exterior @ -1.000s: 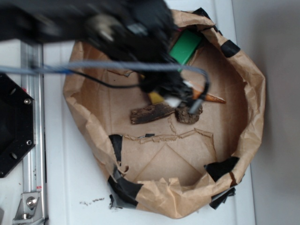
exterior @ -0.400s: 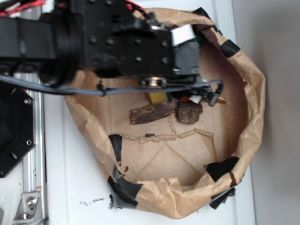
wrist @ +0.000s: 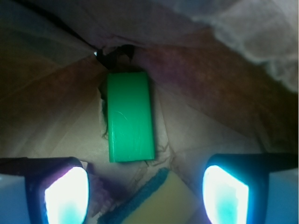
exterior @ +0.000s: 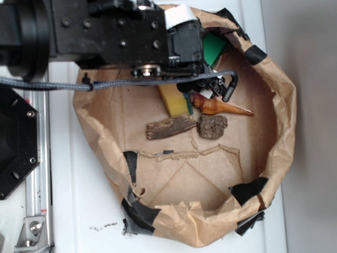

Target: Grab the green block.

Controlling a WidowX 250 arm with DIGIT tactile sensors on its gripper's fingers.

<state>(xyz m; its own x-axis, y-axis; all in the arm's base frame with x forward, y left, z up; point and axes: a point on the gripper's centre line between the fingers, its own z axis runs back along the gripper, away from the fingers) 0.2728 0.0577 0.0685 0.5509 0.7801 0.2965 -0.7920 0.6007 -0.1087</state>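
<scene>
One green block lies flat on the brown paper at the basket's far wall; the gripper hangs spread and empty just short of it; one yellow sponge, one bark strip, one cork lump.

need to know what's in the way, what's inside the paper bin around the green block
Inside the paper bin: the green block by the far wall, a yellow sponge, a bark strip, a brown lump and an orange cone shell. The arm covers part of the block from above.
</scene>
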